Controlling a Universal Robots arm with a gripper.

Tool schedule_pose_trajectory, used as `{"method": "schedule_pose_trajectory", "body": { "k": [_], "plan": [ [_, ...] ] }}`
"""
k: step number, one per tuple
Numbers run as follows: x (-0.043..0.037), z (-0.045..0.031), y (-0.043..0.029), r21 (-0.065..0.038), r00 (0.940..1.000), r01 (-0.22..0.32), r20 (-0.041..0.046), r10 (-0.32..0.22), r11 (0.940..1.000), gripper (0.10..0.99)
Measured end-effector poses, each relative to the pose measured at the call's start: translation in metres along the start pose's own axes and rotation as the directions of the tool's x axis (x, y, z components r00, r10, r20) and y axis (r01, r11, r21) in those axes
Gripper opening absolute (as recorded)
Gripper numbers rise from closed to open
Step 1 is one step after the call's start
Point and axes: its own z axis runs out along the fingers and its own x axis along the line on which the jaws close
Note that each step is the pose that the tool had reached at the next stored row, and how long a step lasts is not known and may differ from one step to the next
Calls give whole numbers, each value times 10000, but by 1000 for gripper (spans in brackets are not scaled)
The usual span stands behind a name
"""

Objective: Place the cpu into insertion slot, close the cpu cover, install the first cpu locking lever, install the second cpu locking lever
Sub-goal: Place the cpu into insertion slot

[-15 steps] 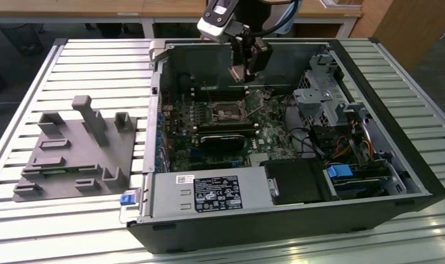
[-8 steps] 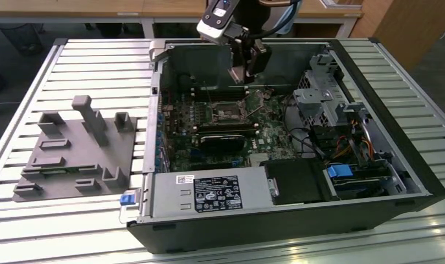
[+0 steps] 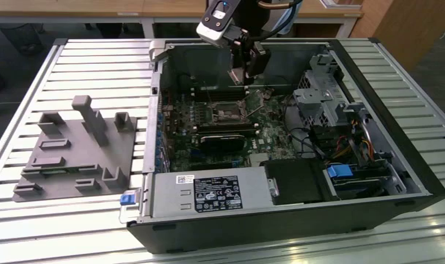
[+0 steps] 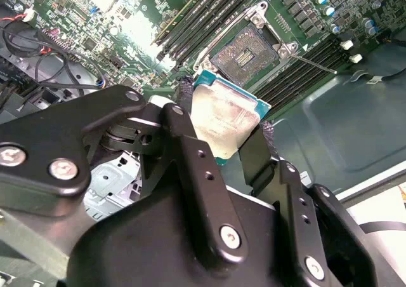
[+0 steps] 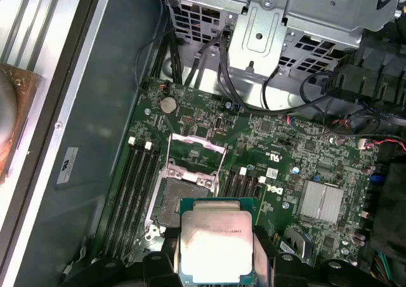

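The gripper (image 4: 222, 125) is clenched on the cpu (image 5: 217, 246), held clear above the board. Beyond it the socket (image 5: 183, 195) lies bare, with its cover (image 5: 190, 141) tipped open. In the exterior view the gripper hangs at about twelve o'clock from the socket. I judge that seating, cover and both levers (image 4: 312, 62) are all left to do.

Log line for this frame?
gripper: shut on cpu | cpu: held near socket, not seated | socket: empty | cover: open

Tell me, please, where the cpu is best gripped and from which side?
Pinch the cpu by two opposite thin edges, approaching from its metal-top side, as the gripper does now; a flat square offers parallel faces only there.
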Motion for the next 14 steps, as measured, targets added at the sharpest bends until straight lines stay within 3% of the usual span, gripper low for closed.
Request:
{"method": "schedule_pose_trajectory", "body": {
  "k": [14],
  "plan": [
    [2, 53, -14, -2, 10000, -86, 7, 86, 10000, 541]
  ]
}}
